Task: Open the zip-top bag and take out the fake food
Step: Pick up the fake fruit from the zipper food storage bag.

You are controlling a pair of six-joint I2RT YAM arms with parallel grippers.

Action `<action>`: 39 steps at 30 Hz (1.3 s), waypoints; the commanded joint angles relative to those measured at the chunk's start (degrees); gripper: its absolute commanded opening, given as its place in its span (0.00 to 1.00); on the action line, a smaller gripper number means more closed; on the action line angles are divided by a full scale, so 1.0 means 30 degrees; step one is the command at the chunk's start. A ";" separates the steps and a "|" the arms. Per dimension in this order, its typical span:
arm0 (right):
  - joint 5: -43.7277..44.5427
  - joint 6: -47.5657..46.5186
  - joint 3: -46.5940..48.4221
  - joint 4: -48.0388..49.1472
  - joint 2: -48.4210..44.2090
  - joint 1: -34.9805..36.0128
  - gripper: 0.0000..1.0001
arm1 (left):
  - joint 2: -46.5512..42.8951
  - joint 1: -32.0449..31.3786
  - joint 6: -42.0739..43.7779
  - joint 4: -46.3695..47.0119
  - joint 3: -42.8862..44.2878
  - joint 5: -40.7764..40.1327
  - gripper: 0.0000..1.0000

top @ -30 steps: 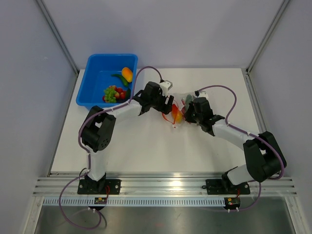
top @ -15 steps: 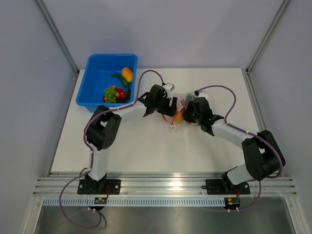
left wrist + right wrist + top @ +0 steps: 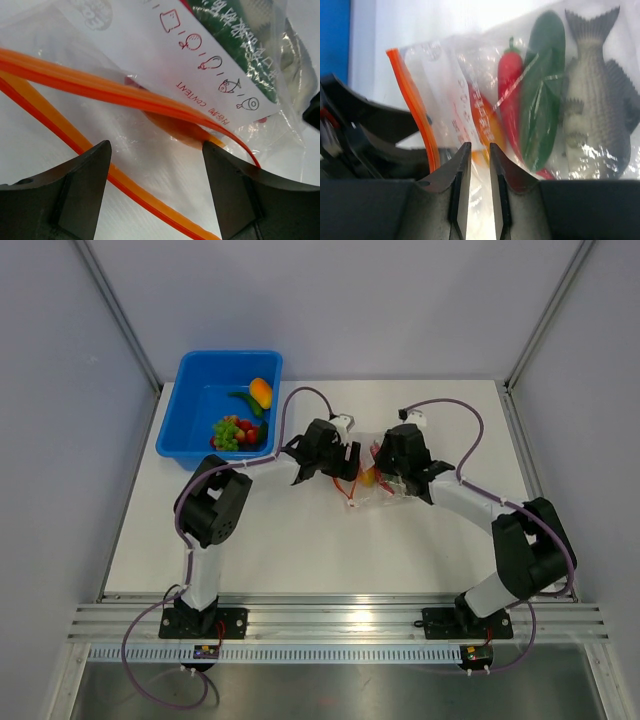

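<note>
From above, the bag lay on the counter, about midway between the left and right edges and nearer the far edge. My left end effector was at its left side and my right end effector over its right. The tub in the far left corner held some food. This view did not show either jaw gap.

My left wrist view showed what the top view hid. The left end effector stood wide apart, straddling the orange zip strip without clamping it. The strip's two tracks ran separately, so I judged the mouth at least partly unzipped. The white label sat just beyond.

My right wrist view alone showed the contents: a fish, a chilli and a cucumber lying side by side inside the film. The right end effector was a narrow slit apart, and I could not tell whether film lay in it.

I judged the bag light, thin and slippery, likely to bunch and slide rather than resist. The stiffer zip strip seemed the best hold, one lip per end effector. The toys looked hard and light, and should tip out easily.
</note>
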 commanded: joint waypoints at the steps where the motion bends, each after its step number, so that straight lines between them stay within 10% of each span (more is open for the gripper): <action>1: 0.1303 -0.0253 0.1989 -0.0533 0.1209 0.0198 0.27 | -0.1108 -0.0032 0.0334 0.1646 -0.0292 -0.0316 0.77; 39: -0.1245 0.0743 0.6387 -0.2498 0.7190 -0.0359 0.19 | -0.0260 0.0027 0.1213 0.3349 -0.0998 -0.1983 0.87</action>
